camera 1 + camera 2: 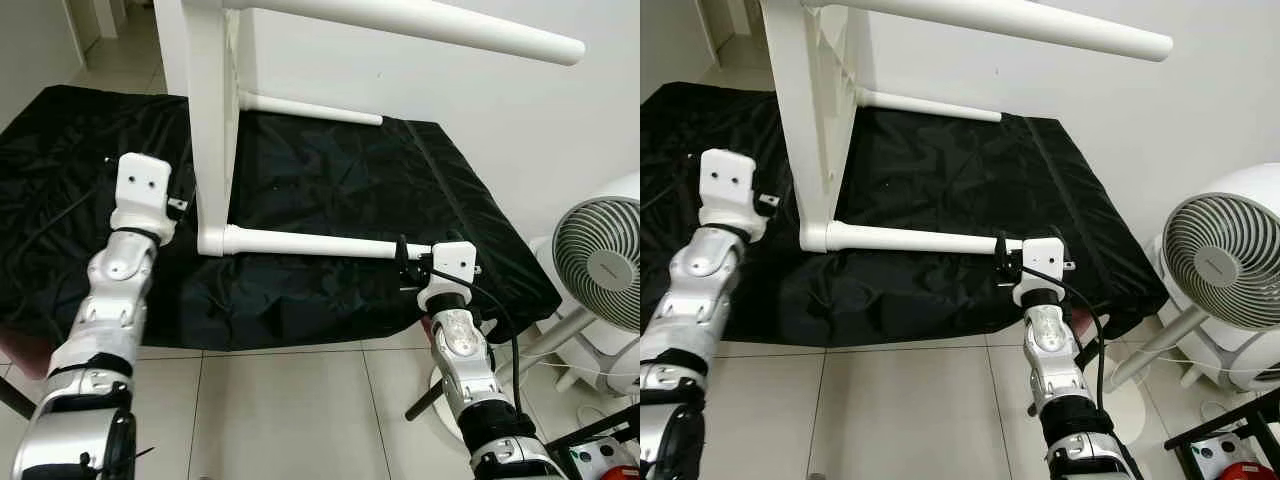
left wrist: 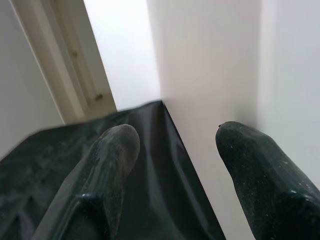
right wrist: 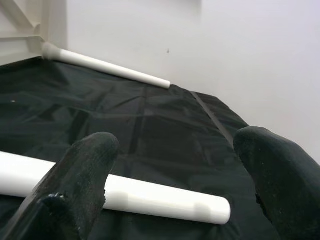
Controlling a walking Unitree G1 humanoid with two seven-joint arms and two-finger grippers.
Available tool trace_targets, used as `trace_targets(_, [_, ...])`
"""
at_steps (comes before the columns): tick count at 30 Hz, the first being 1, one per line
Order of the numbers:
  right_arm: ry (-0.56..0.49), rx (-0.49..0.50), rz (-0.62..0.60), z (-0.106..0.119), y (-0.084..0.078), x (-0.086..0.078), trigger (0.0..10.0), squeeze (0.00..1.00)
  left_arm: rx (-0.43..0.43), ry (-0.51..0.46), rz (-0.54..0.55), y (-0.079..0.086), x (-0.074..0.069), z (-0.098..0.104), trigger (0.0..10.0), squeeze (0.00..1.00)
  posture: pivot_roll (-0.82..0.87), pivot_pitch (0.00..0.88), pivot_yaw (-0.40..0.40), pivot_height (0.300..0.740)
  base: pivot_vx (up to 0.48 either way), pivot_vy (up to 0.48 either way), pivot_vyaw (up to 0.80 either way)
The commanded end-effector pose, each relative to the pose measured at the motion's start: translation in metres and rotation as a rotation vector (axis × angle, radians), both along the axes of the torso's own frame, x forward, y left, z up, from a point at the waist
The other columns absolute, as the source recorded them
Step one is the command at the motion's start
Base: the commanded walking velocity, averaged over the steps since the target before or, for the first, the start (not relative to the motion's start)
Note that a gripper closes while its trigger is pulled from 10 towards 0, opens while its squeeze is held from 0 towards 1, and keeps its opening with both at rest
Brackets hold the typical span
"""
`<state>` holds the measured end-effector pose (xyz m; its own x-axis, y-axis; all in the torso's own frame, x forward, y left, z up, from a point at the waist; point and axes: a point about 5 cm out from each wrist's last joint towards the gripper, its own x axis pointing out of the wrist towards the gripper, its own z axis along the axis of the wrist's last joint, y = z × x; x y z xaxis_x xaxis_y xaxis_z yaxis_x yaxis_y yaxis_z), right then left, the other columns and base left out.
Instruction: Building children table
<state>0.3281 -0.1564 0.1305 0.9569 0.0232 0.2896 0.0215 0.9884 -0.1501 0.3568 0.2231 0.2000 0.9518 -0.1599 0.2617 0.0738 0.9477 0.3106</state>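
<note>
White wood made up the children's table [image 1: 212, 120], which stood tipped on its side on a black cloth [image 1: 330, 190] spread over a raised platform on the tiled floor [image 1: 290, 410]. Three round legs showed already fitted into the tabletop: a near leg [image 1: 310, 243] lying along the cloth, a far leg [image 1: 310, 108] toward the wall, and an upper leg [image 1: 420, 22] sticking out in the air. By my reckoning the build was well along, with most legs in place; whether a fourth leg was on, and whether each was screwed tight, could not be told.

At the free end of the near leg hung the right gripper [image 3: 170, 165], its two black fingers [image 3: 85, 165] spread wide with the leg lying just past them and nothing held. Against the flat tabletop sat the left gripper [image 2: 172, 145], also spread apart and empty, one finger close beside the white panel. A fan [image 1: 600, 265] stood off to the robot's right, clear of the cloth.

What seemed left was checking or tightening the legs, then setting the table upright.
</note>
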Motion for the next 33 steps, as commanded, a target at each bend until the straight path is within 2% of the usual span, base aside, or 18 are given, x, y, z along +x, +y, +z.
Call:
trace_targets(1, [0.015, 0.005, -0.014, -0.001, -0.006, 0.0, 10.0, 0.0, 0.013, 0.121, -0.15, -0.002, -0.012, -0.018, 10.0, 0.0, 0.01, 0.021, -0.124, 0.74, 0.0, 0.0, 0.0])
trace_targets(3, [0.015, 0.005, -0.014, -0.001, -0.006, 0.0, 10.0, 0.0, 0.013, 0.121, -0.15, -0.002, -0.012, -0.018, 10.0, 0.0, 0.01, 0.021, -0.124, 0.74, 0.0, 0.0, 0.0])
trace_targets(5, [0.016, 0.006, -0.013, -0.001, -0.008, 0.0, 10.0, 0.0, 0.051, 0.22, -0.281, -0.009, -0.028, -0.034, 10.0, 0.0, 0.01, 0.025, -0.126, 0.74, 0.0, 0.0, 0.0])
trace_targets(6, [0.016, 0.006, -0.013, -0.001, -0.008, 0.0, 10.0, 0.0, 0.051, 0.22, -0.281, -0.009, -0.028, -0.034, 10.0, 0.0, 0.01, 0.025, -0.126, 0.74, 0.0, 0.0, 0.0])
trace_targets(8, [0.018, 0.011, -0.011, -0.002, -0.008, 0.0, 10.0, 0.0, 0.075, 0.262, -0.338, -0.016, -0.038, -0.042, 10.0, 0.0, 0.02, 0.027, -0.13, 0.74, 0.0, 0.0, 0.0])
trace_targets(13, [0.019, 0.017, -0.006, -0.001, -0.006, 0.001, 10.0, 0.0, 0.075, 0.291, -0.364, -0.024, -0.041, -0.049, 10.0, 0.0, 0.02, 0.028, -0.133, 0.74, 0.0, 0.0, 0.0])
trace_targets(14, [0.019, 0.025, -0.001, -0.001, -0.004, 0.002, 10.0, 0.0, 0.068, 0.303, -0.398, -0.038, -0.042, -0.054, 10.0, 0.0, 0.03, 0.03, -0.135, 0.74, 0.0, 0.0, 0.0])
trace_targets(15, [0.019, 0.025, -0.001, -0.001, -0.004, 0.002, 10.0, 0.0, 0.068, 0.303, -0.398, -0.038, -0.042, -0.054, 10.0, 0.0, 0.03, 0.03, -0.135, 0.74, 0.0, 0.0, 0.0])
trace_targets(17, [0.014, 0.021, -0.001, 0.001, -0.004, 0.002, 10.0, 0.0, 0.064, 0.306, -0.436, -0.052, -0.043, -0.057, 10.0, 0.0, 0.03, 0.03, -0.135, 0.74, 0.0, 0.0, 0.0])
trace_targets(18, [0.014, 0.021, -0.001, 0.001, -0.004, 0.002, 10.0, 0.0, 0.064, 0.306, -0.436, -0.052, -0.043, -0.057, 10.0, 0.0, 0.03, 0.03, -0.135, 0.74, 0.0, 0.0, 0.0])
trace_targets(19, [0.012, 0.03, 0.0, 0.002, -0.005, 0.002, 10.0, 0.0, 0.045, 0.338, -0.46, -0.058, -0.044, -0.059, 10.0, 0.06, 0.02, 0.029, -0.137, 0.74, 0.0, 0.0, 0.0])
trace_targets(20, [0.008, 0.052, 0.013, 0.003, -0.005, 0.002, 10.0, 1.0, 0.022, 0.378, -0.468, -0.064, -0.043, -0.064, 10.0, 1.0, 0.02, 0.031, -0.135, 0.74, 0.0, 0.0, 0.0])
trace_targets(22, [0.008, 0.052, 0.013, 0.003, -0.005, 0.002, 10.0, 1.0, 0.022, 0.378, -0.468, -0.064, -0.043, -0.064, 10.0, 1.0, 0.02, 0.031, -0.135, 0.74, 0.0, 0.0, 0.0])
trace_targets(24, [-0.004, 0.078, 0.029, 0.005, -0.006, 0.001, 10.0, 1.0, 0.002, 0.421, -0.473, -0.074, -0.042, -0.067, 10.0, 1.0, 0.02, 0.028, -0.134, 0.74, 0.0, 0.0, 0.0])
trace_targets(26, [-0.021, 0.053, 0.025, 0.007, -0.007, -0.001, 10.0, 1.0, 0.031, 0.363, -0.449, -0.081, -0.041, -0.063, 10.0, 1.0, 0.01, 0.024, -0.131, 0.74, 0.0, 0.0, 0.0])
trace_targets(27, [-0.027, 0.036, 0.023, 0.008, -0.007, -0.001, 10.0, 0.68, 0.046, 0.331, -0.432, -0.083, -0.041, -0.06, 10.0, 0.3, 0.01, 0.024, -0.131, 0.74, 0.0, 0.0, 0.0])
trace_targets(28, [-0.028, 0.026, 0.018, 0.008, -0.008, -0.002, 10.0, 0.0, 0.035, 0.307, -0.407, -0.083, -0.04, -0.058, 10.0, 0.0, 0.01, 0.023, -0.132, 0.74, 0.0, 0.0, 0.0])
trace_targets(33, [-0.021, 0.031, 0.019, 0.006, -0.008, -0.004, 10.0, 0.0, -0.015, 0.268, -0.368, -0.08, -0.041, -0.055, 10.0, 0.0, 0.02, 0.017, -0.136, 0.74, 0.0, 0.0, 0.0])
